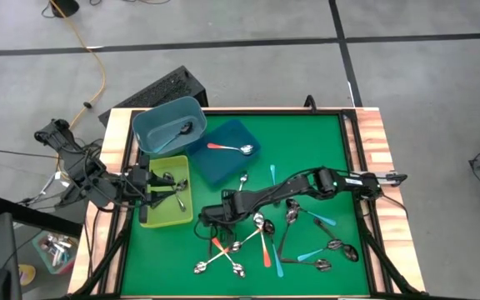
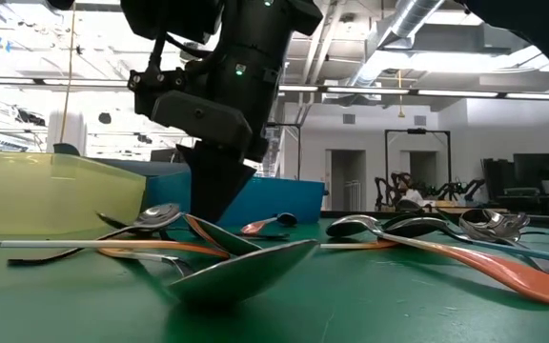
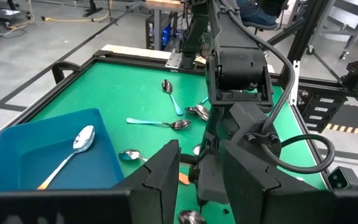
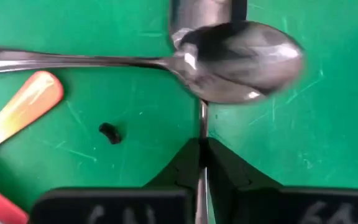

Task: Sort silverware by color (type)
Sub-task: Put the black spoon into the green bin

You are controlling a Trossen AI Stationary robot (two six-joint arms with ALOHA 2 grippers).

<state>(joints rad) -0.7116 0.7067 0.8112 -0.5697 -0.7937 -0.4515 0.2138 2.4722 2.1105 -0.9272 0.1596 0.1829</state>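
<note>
My right tool [image 4: 202, 163] is pinched on a plain silver spoon's handle [image 4: 202, 121] down on the green counter [image 4: 291, 137] among scattered spoons [image 1: 307, 237]; my left tool [image 1: 158, 193] hangs half-open over the yellow-green bin [image 1: 144, 218].

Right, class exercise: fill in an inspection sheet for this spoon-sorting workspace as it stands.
Surface: green mat, wood-edged.
Job's things: loose spoons heaped at the near edge; teal bin, blue bin and yellow-green bin each hold spoons.
Clutter: black speck on the mat.
Grippers: right gripper pinches a thin metal spoon handle; left gripper open over the yellow-green bin.
Cables: orange cable on the floor.
Surroundings: grey floor.
</note>
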